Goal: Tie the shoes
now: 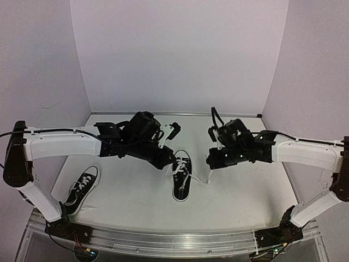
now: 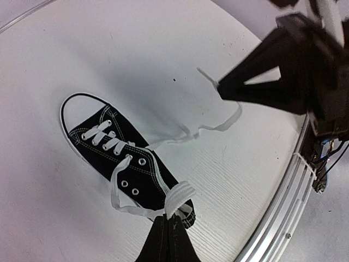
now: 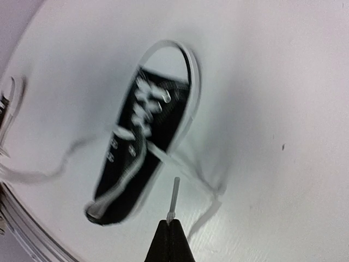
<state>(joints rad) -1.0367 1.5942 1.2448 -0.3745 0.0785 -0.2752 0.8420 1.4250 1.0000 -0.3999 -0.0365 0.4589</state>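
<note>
A black sneaker (image 1: 181,182) with white laces lies at the table's middle, also in the left wrist view (image 2: 117,158) and the right wrist view (image 3: 144,147). Its laces are untied. My left gripper (image 1: 170,162) (image 2: 167,217) is shut on a folded loop of white lace (image 2: 179,196) above the shoe's heel. My right gripper (image 1: 210,162) (image 3: 172,221) is shut on the other lace near its tip (image 3: 174,196), right of the shoe; that lace (image 2: 218,123) runs slack across the table. The second sneaker (image 1: 82,189) lies at the left, laces loose.
The white table (image 1: 240,191) has a metal rail (image 1: 174,240) along its near edge and white walls behind and at the sides. The right arm's black wrist (image 2: 294,71) fills the upper right of the left wrist view.
</note>
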